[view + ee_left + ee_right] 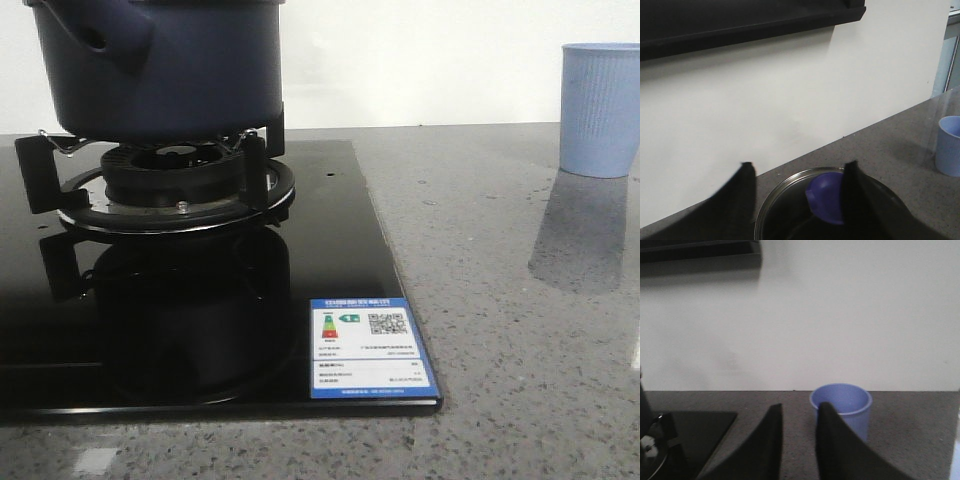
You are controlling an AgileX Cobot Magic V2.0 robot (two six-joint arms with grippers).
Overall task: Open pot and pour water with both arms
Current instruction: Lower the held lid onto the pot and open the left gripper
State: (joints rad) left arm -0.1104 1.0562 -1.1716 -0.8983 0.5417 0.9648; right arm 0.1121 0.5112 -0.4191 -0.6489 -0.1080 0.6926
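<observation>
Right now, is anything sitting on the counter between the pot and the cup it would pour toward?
Nothing visible does. In the front view the pot sits on the burner, the cup stands far right, and only bare grey counter lies between.

A grey speckled stone countertop [480, 300] carried everything. Directly on it lay a glossy black glass hob [330, 300], its front right corner bearing a blue and white label [370, 348]. A pale blue ribbed cup [600, 108] stood on the bare stone well to the right of the hob and farther back than the label, near the white wall [430, 60]. The countertop looked faintly glossy, with what may have been the cup's reflection in front of it.
</observation>
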